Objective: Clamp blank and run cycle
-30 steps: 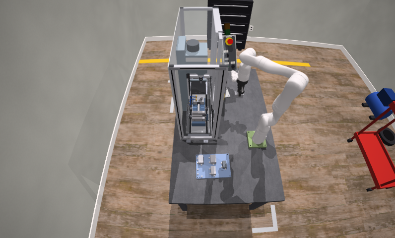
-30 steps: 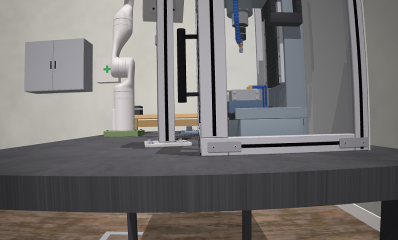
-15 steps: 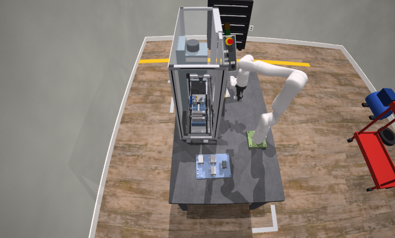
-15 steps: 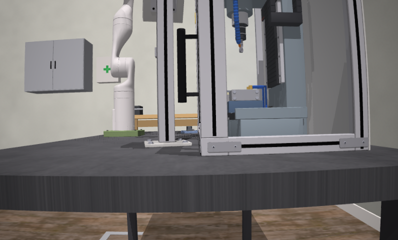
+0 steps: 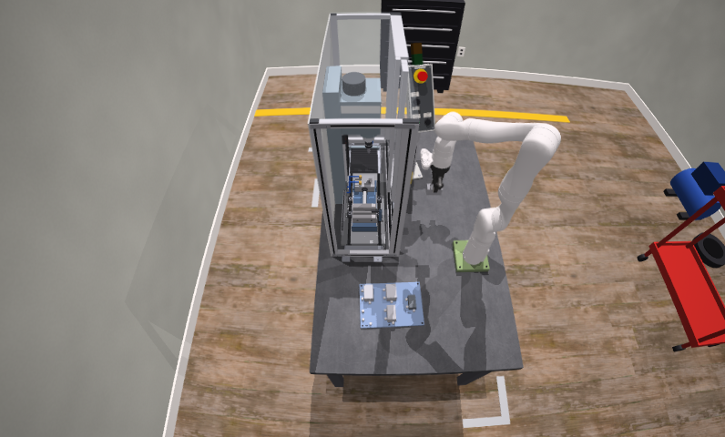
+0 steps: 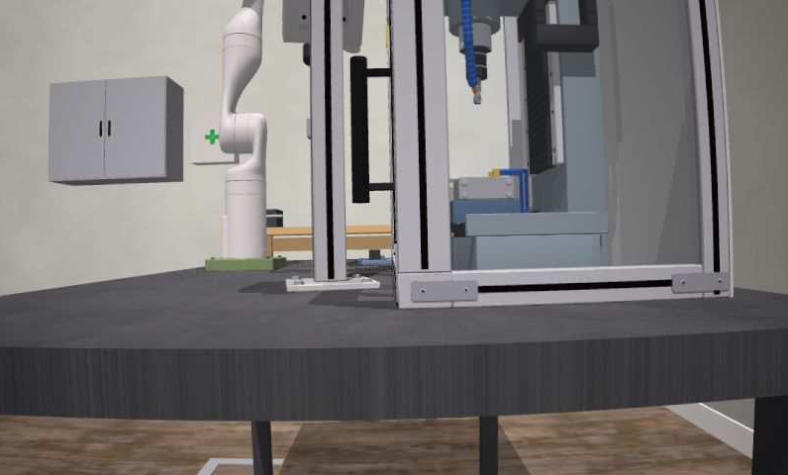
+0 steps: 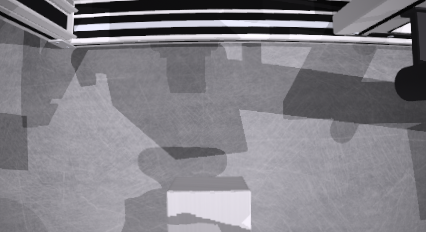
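My gripper (image 5: 436, 189) is shut on a light metal blank (image 7: 209, 208) above the table, beside the machine's guard; its fingertips are hidden in the wrist view. The dark setting master (image 5: 411, 301) stands on the blue plate (image 5: 377, 309) with several light blocks. The vise (image 5: 363, 207) is inside the guard (image 5: 364, 124) (image 6: 422, 141); its low bars and work stop are too small to tell apart. The guard's side facing me looks open, with the door handle (image 6: 358, 129) (image 7: 411, 83) toward the control column (image 5: 423, 97) (image 6: 329, 141). The amber lamp (image 5: 416, 48) looks unlit. Knob and button states are unclear.
The guard's lower rail (image 7: 210, 40) and a corner post (image 7: 42, 17) border the opening in the wrist view. The column's white foot (image 6: 332, 285) stands on the table (image 5: 344, 346). The spindle tool (image 6: 476, 94) hangs inside the guard.
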